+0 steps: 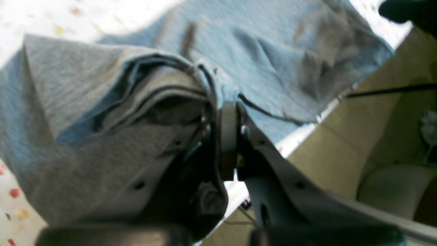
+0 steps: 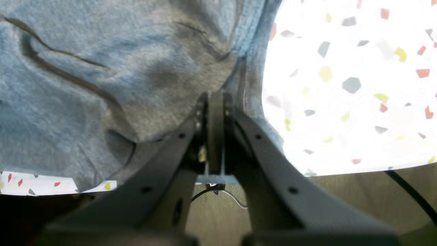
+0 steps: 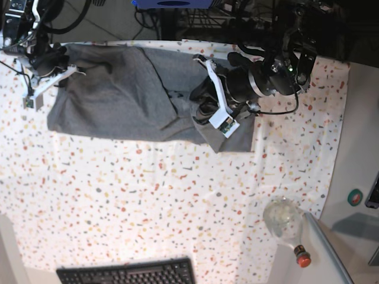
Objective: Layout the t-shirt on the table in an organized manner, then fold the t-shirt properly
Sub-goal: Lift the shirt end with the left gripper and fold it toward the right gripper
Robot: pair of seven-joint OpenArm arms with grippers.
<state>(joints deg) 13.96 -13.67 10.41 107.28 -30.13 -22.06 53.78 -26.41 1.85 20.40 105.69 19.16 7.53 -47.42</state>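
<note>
The t-shirt [image 3: 127,97] lies along the far part of the table [image 3: 148,189], spread wide but not yet flat, so the layout step looks only partly done and no proper fold is in place. The left gripper [image 1: 228,112] has its jaws together, clamped on a bunched edge of the grey fabric; several layers of cloth pile up just beside the fingertips on one side, and a dark seam runs off from the pinch on the other. In the base view, the cloth under this gripper is doubled over into a skewed flap, with a corner sticking out toward the near side of the table. The right gripper [image 2: 215,102] is also pressed shut on the shirt, gripping its edge right where the fabric meets bare speckled cloth; the shirt stretches away from that pinch with long shallow creases. Between the 2 grippers the body of the shirt sags with a diagonal ridge through its middle. My judgement: what is left is pulling the garment taut and square, freeing the doubled flap, laying sleeves out, then all the folding itself.
</note>
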